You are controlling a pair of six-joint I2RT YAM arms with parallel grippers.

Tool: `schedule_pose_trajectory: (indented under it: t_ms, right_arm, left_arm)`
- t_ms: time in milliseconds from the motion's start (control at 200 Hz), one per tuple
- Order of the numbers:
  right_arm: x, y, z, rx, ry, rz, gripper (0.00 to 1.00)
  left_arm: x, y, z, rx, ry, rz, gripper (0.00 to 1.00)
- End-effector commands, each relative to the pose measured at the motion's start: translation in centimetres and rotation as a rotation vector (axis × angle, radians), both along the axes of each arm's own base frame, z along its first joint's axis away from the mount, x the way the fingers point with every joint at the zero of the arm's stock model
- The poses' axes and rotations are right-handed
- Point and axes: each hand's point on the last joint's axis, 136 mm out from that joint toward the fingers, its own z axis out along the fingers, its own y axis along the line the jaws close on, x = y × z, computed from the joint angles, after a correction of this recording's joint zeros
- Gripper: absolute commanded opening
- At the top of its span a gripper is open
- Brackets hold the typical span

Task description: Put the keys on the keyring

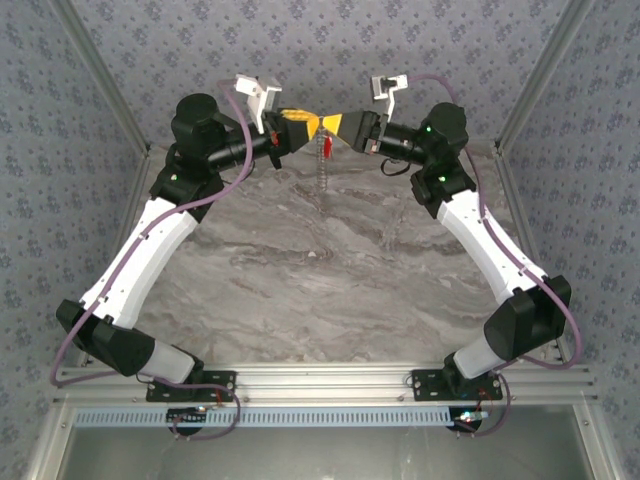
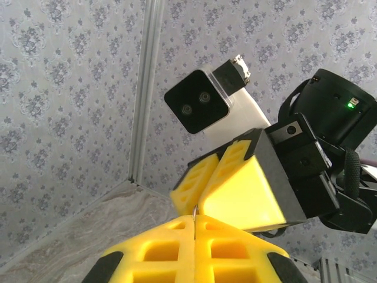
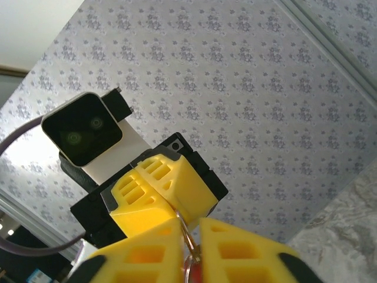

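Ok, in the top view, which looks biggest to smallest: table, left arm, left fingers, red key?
1. table
2. left arm
3. left fingers
4. red key, by far the tiniest

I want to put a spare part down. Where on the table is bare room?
Free: the wide middle of the grey marble tabletop, bordered by the white left arm and white right arm and the aluminium rail at the near edge. Crowded: far centre, where the left hand and right hand meet with the thin silvery metal keyring dangling below them.
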Motion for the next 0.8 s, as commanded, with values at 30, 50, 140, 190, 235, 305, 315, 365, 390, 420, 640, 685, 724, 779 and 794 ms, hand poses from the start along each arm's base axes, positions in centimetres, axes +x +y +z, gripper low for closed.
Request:
schedule_pose_trajectory:
  t_ms: [30, 50, 140, 190, 235, 305, 315, 365, 390, 420, 640, 685, 724, 779, 794]
  right_arm:
    - [-0.8, 0.1, 0.0, -0.012, -0.010, 0.015, 0.00]
    - [-0.7, 0.0, -0.1, -0.013, -0.009, 0.015, 0.00]
    - [-0.6, -0.4, -0.1, -0.028, -0.012, 0.001, 0.00]
    - [-0.3, -0.8, -0.4, -0.057, -0.018, -0.020, 0.00]
    - [-0.2, -1.2, -0.8, -0.099, -0.027, -0.043, 0.00]
    - [-0.2, -1.7, -1.6, -0.198, -0.062, -0.085, 0.00]
    - [-0.1, -1.8, -1.9, -0.217, -0.064, -0.094, 0.00]
    - [-0.1, -2.2, -2.7, -0.303, -0.090, -0.126, 0.00]
    - [-0.1, -2.3, -3.0, -0.340, -0.104, -0.137, 0.00]
    - [0.0, -2.6, -3.5, -0.384, -0.110, -0.154, 0.00]
    - [0.5, -4.2, -6.0, -0.624, -0.181, -0.214, 0.00]
    - [0.5, -4.3, -5.9, -0.647, -0.198, -0.214, 0.00]
    - [0.4, -4.4, -5.8, -0.663, -0.212, -0.210, 0.00]
    - [0.1, -4.3, -5.4, -0.679, -0.234, -0.200, 0.00]
    - [0.0, -4.3, -5.3, -0.682, -0.241, -0.199, 0.00]
  left_arm:
    - [-1.8, 0.5, 2.8, -0.048, -0.085, -0.017, 0.00]
    - [-1.8, 0.5, 2.8, -0.048, -0.086, -0.018, 0.00]
    - [-1.7, 0.6, 2.7, -0.045, -0.084, -0.009, 0.00]
    - [-1.7, 0.7, 2.6, -0.036, -0.088, 0.002, 0.00]
    - [-1.6, 0.8, 2.4, -0.018, -0.092, 0.011, 0.00]
    - [-1.5, 1.1, 1.9, 0.018, -0.091, 0.026, 0.12]
    - [-1.5, 1.1, 1.9, 0.024, -0.093, 0.026, 0.14]
    - [-1.5, 1.3, 1.5, 0.050, -0.088, 0.031, 0.22]
    - [-1.5, 1.4, 1.4, 0.061, -0.087, 0.033, 0.26]
    - [-1.4, 1.6, 1.1, 0.076, -0.082, 0.033, 0.31]
    - [-1.2, 2.1, -0.9, 0.163, -0.040, 0.002, 0.54]
    - [-1.3, 2.1, -1.3, 0.179, -0.032, -0.011, 0.56]
    - [-1.3, 2.0, -1.7, 0.192, -0.022, -0.024, 0.56]
    - [-1.5, 1.8, -2.1, 0.209, -0.011, -0.049, 0.57]
    - [-1.5, 1.7, -2.2, 0.212, -0.007, -0.055, 0.57]
